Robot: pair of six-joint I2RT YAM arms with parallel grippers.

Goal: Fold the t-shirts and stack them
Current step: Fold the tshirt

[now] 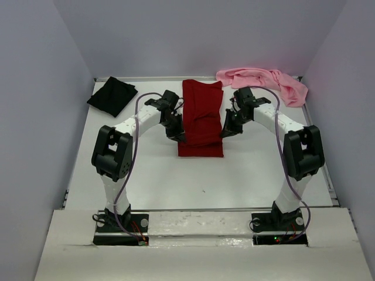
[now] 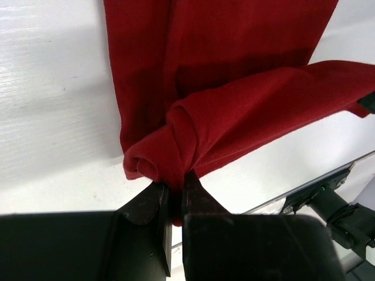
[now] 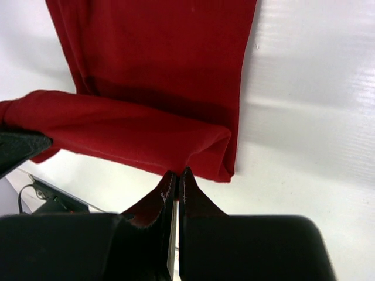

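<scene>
Dark red shirt (image 1: 201,117) lies in the middle of the white table (image 1: 205,175), folded into a long strip whose long axis runs from the far edge towards the arm bases. The black shirt (image 1: 112,95) lies folded in a flat square in the far left corner and the pink shirt (image 1: 263,79) is crumpled along the far right edge, both well apart from the red one. From above, both arms reach forward and bend inward. The left gripper (image 1: 179,137) is at the strip's left side near its near end, and the right gripper (image 1: 225,132) is opposite it on the right side.

In the left wrist view, the left gripper (image 2: 176,184) has its fingers pressed together on a rolled bunch of the dark red shirt (image 2: 234,58). A raised band of cloth stretches away from it across the flat strip.

In the right wrist view, the right gripper (image 3: 177,175) is pressed closed, its tips nipping the lower edge of the turned-up fold of the dark red shirt (image 3: 158,58). The rest lies flat on the table beyond.
</scene>
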